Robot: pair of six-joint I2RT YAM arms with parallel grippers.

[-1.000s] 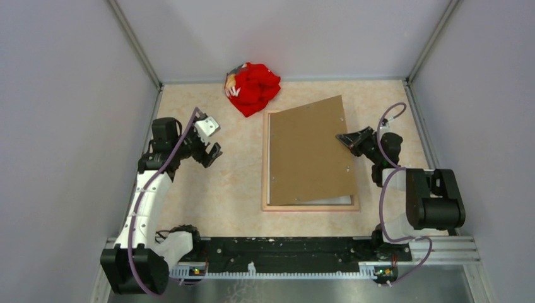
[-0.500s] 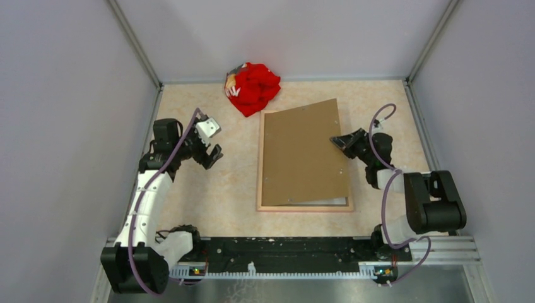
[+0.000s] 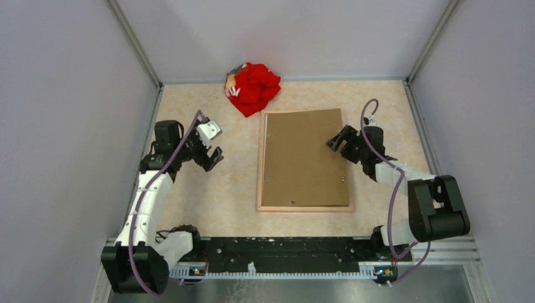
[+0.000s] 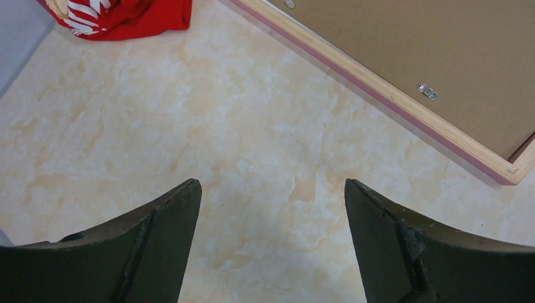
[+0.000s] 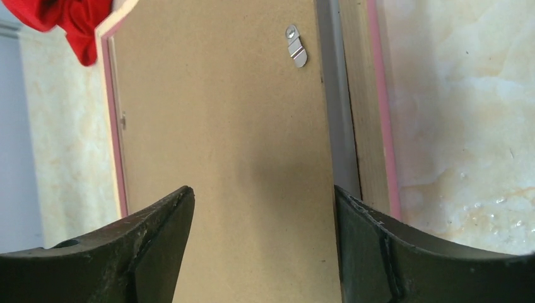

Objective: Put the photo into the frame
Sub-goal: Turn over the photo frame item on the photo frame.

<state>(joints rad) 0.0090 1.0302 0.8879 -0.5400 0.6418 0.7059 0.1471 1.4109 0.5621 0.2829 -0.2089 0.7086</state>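
Two sets of jaws stand apart, holding nothing, your right gripper (image 5: 262, 189) over the brown hardboard backing (image 3: 303, 158), its right side still raised over the thin rectangular pink-edged light-wood frame (image 3: 305, 207), back up mid-table, your left gripper (image 4: 272, 184) over the marbled beige tabletop (image 3: 233, 183) beside it.

- red cloth bundle (image 3: 252, 87), crumpled, with white markings on its left side; it lies at the far edge of the table, close to the back wall;
- table (image 3: 214, 189), beige with a marbled pattern;
- plain grey walls (image 3: 63, 95) on three sides;
- black rail (image 3: 284, 249) along the near edge.
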